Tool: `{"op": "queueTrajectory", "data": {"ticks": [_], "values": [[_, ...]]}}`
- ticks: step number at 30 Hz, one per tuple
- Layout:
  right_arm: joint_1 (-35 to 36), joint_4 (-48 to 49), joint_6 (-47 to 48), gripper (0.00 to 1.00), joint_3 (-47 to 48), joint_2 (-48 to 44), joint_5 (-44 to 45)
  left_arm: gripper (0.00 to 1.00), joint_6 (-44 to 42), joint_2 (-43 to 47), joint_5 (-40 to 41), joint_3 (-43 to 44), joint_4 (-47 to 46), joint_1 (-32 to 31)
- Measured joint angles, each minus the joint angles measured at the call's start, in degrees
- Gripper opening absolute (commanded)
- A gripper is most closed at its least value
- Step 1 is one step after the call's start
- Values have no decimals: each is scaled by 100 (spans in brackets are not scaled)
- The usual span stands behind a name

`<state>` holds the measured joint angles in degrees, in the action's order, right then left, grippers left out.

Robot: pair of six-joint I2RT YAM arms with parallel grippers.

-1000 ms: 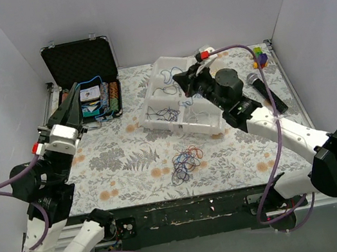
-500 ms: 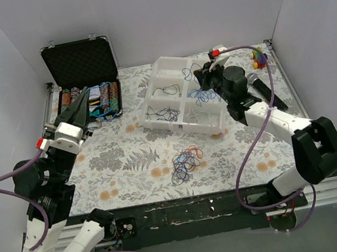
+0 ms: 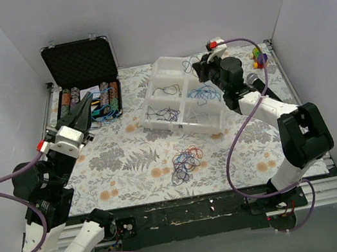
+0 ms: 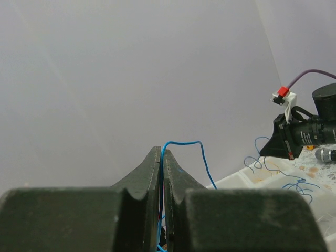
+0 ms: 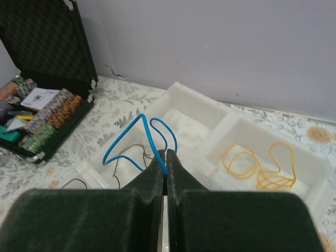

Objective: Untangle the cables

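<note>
From above, the tangle of cables [image 3: 186, 160] lies on the floral tablecloth [image 3: 127, 153], near the front edge and just in front of the white divided tray [image 3: 185, 125]. It mixes blue, red, orange and black loops. Black strands [image 3: 165, 90] lie in the tray's left compartments and blue strands [image 3: 202, 94] in one further right. The left gripper [image 3: 88, 99] hangs over the open black case [image 3: 78, 60] at the far left of the table. The right gripper [image 3: 199, 68] hangs over the far side of the tray, with a microphone [image 3: 256, 80] just beside that arm. (From this height, what either pincer carries cannot be made out.)

In the left wrist view, the left gripper's two fingers are pressed together. A blue cable [image 4: 184, 142] is pinched between them; it rises past the tips and arches over to the right, in front of the pale wall.

In the right wrist view, the right gripper's fingers are likewise closed tight. They clamp a blue loop [image 5: 140, 116] that stands up in two arcs above the tray. Yellow cables [image 5: 257, 169] lie in the compartment to the right, well apart from the held loop.
</note>
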<state>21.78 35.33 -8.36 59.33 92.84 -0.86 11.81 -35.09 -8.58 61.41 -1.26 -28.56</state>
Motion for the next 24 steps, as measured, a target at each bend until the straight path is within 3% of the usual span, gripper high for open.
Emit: {"op": "queueTrajectory", "data": {"ticks": [14, 24], "values": [[-107, 85, -90, 1, 511, -155, -278, 0, 42, 28, -70, -68, 46, 0], [-146, 66, -17, 1, 511, 549, -212, 0, 42, 59, -90, -68, 114, 0]]}}
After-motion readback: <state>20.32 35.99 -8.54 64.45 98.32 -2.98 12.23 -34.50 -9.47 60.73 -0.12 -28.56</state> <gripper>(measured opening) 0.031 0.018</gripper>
